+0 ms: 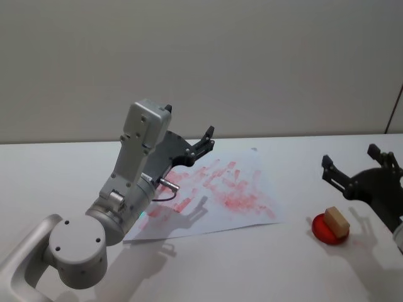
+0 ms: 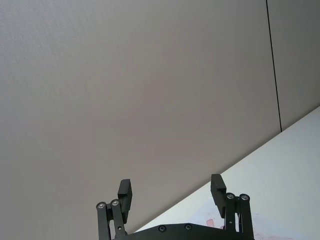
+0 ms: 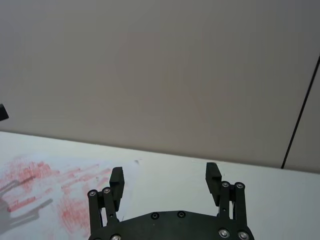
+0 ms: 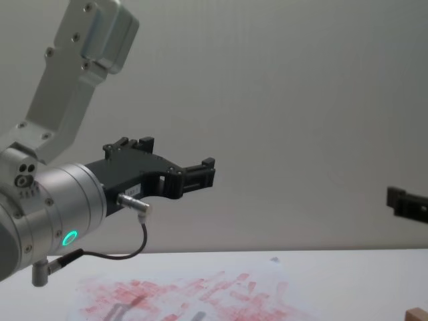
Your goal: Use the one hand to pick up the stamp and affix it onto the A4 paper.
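1. The stamp (image 1: 337, 220), a small light-brown wooden block with squared edges, sits slightly askew on a round red ink pad (image 1: 319, 230) at the right of the smooth white table (image 1: 252, 264), clear of the paper
2. The A4 paper (image 1: 245, 182), a flat white sheet mottled with smudgy red-pink rectangular prints, lies mid-table, its marks densest across the centre
3. The right gripper (image 1: 349, 155), slim, black and two-fingered, hovers above the table just behind the stamp without touching it; its fingers (image 3: 116, 178) are spread wide with nothing between them, angled towards the plain grey wall (image 1: 252, 63)
4. The left gripper (image 1: 203, 141), black, is mounted on a bulky silver arm (image 4: 67, 194) that carries a green light (image 4: 69, 237) and a looped black cable (image 4: 127, 253); it is raised over the left part of the paper
5. The left gripper's fingers (image 2: 125, 189) stand well apart and empty, tilted upward at the wall, and the arm's shadow falls across the printed sheet
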